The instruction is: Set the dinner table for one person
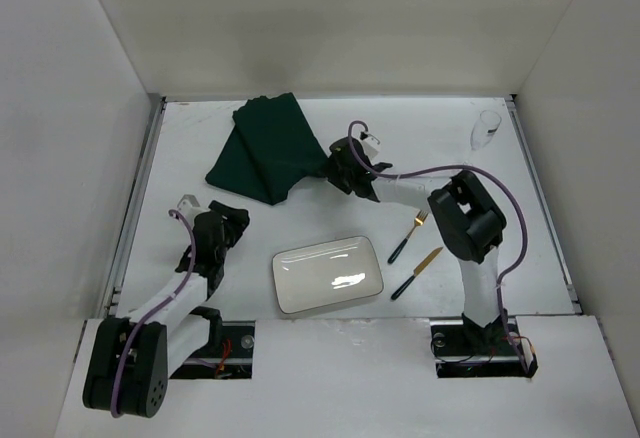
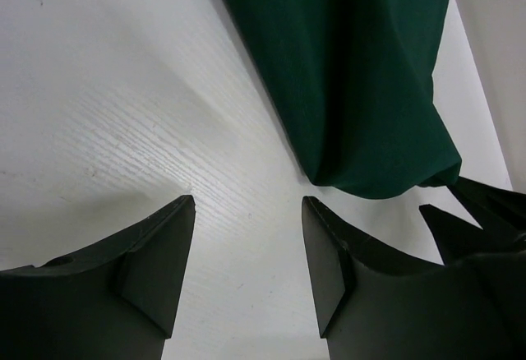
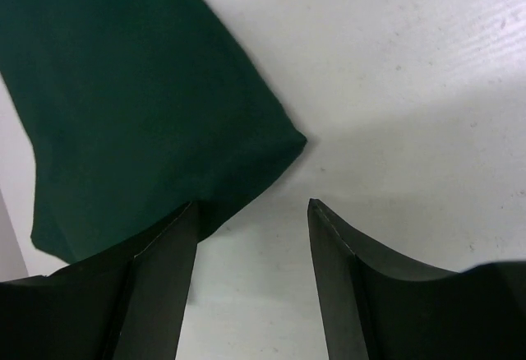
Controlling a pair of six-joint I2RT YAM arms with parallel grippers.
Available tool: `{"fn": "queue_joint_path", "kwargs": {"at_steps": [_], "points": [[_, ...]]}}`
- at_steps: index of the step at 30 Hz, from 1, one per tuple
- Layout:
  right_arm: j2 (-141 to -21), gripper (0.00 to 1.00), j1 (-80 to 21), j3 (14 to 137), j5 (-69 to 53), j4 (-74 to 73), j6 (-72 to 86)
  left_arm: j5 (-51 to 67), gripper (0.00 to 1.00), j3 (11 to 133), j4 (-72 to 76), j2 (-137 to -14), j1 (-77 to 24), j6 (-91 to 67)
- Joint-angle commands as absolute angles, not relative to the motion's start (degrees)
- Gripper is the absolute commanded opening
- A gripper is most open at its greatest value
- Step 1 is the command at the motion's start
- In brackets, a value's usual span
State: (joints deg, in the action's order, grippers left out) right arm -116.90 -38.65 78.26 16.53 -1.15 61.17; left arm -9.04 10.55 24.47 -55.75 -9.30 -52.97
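The white dinner table (image 1: 440, 148) carries a folded dark green cloth placemat (image 1: 268, 148) at the back left. It also shows in the left wrist view (image 2: 362, 72) and the right wrist view (image 3: 131, 105). My right gripper (image 1: 335, 170) is open at the placemat's right corner, its jaws apart over bare table (image 3: 253, 212). My left gripper (image 1: 235, 220) is open and empty, just short of the placemat's near edge (image 2: 248, 208). A white rectangular plate (image 1: 327, 274) lies at the front centre.
A fork (image 1: 407, 236) and a knife (image 1: 416, 273), both gold with dark handles, lie right of the plate. A clear glass (image 1: 485, 130) stands at the back right corner. White walls enclose the table on three sides.
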Motion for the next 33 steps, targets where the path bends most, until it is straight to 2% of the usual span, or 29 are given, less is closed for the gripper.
{"fn": "queue_joint_path", "kwargs": {"at_steps": [1, 9, 19, 25, 33], "points": [[-118.2, 0.61, -38.6, 82.1, 17.6, -7.4, 67.3, -8.3, 0.52, 9.1, 26.8, -54.5, -9.3, -53.0], [-121.5, 0.6, -38.4, 87.9, 17.1, -13.1, 72.9, -8.2, 0.52, 8.1, 28.1, -53.4, -8.7, -53.3], [-115.5, 0.59, -38.4, 78.8, 23.8, -8.6, 76.7, -8.3, 0.52, 7.1, 28.9, -52.5, -9.4, -53.6], [-111.5, 0.59, -38.1, 72.2, 27.0, 0.4, 75.0, -8.6, 0.52, 6.8, 29.9, -52.7, -9.8, -53.6], [-116.4, 0.62, -36.7, 81.6, 24.9, -8.3, 73.2, -8.6, 0.52, 6.8, 30.9, -53.4, -10.2, -53.6]]}}
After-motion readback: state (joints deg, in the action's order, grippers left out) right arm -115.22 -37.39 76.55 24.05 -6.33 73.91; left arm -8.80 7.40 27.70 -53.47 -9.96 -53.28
